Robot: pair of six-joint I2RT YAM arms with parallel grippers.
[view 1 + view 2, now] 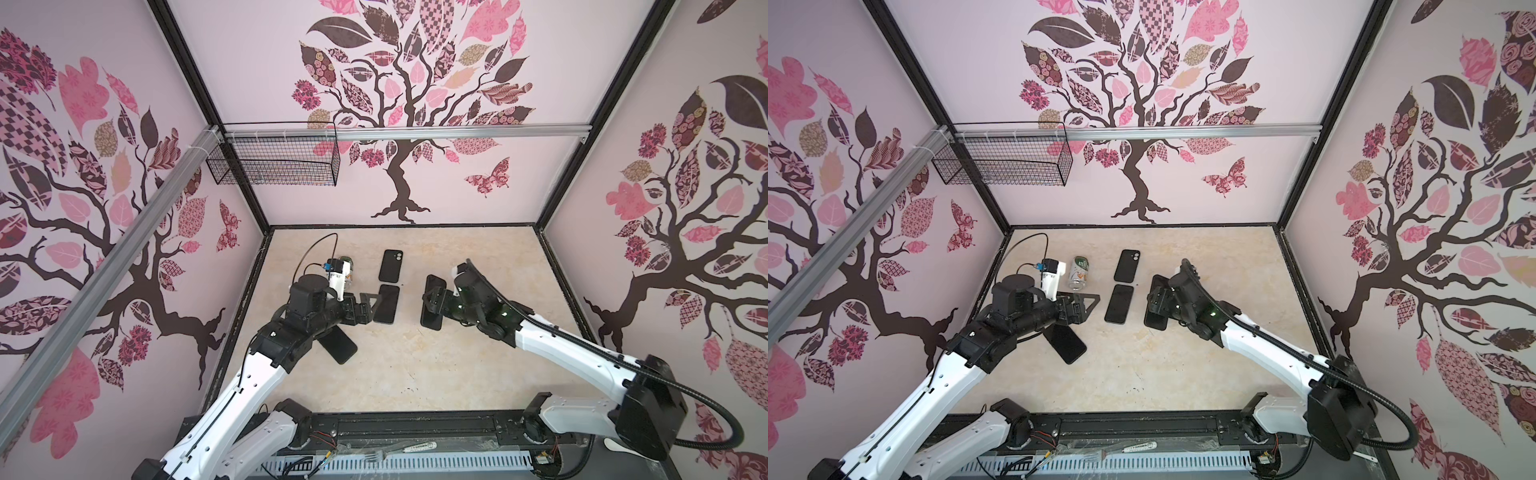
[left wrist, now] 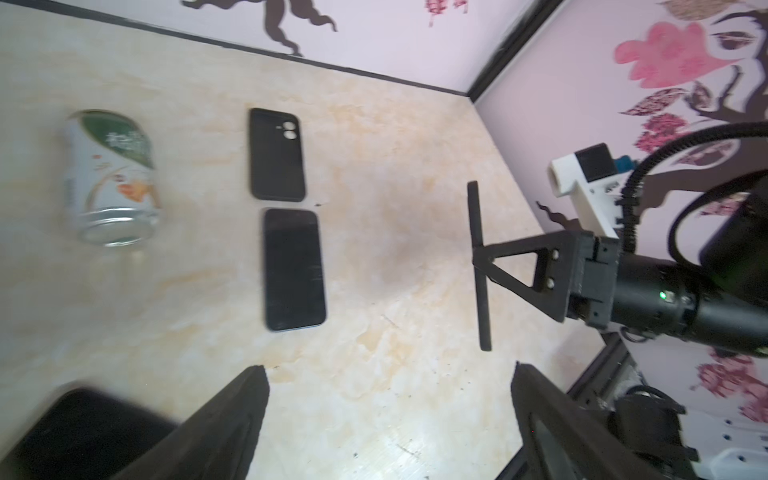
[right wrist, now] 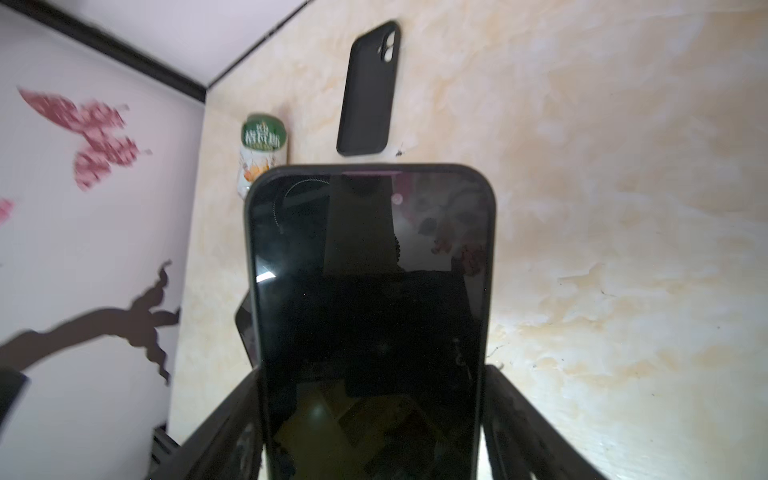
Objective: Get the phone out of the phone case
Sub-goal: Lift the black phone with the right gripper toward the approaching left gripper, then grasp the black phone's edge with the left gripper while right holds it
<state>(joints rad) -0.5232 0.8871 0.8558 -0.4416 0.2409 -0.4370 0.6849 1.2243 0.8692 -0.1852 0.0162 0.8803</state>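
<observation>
We hold the cased phone (image 3: 370, 257) clamped across its width in our right gripper (image 3: 372, 374), long axis running crosswise to the way the jaws point, its thin edge turned towards our left gripper (image 2: 388, 370), which hovers near with jaws wide apart, empty.

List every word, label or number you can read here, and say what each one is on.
"格瓦斯", my best reading: white characters on the green band of the can.
Smaller print lower on the can: too blurred to read.
Dark print on the white pen-like item at the front rail: too small to read.
Empty case and held phone: no text visible.
</observation>
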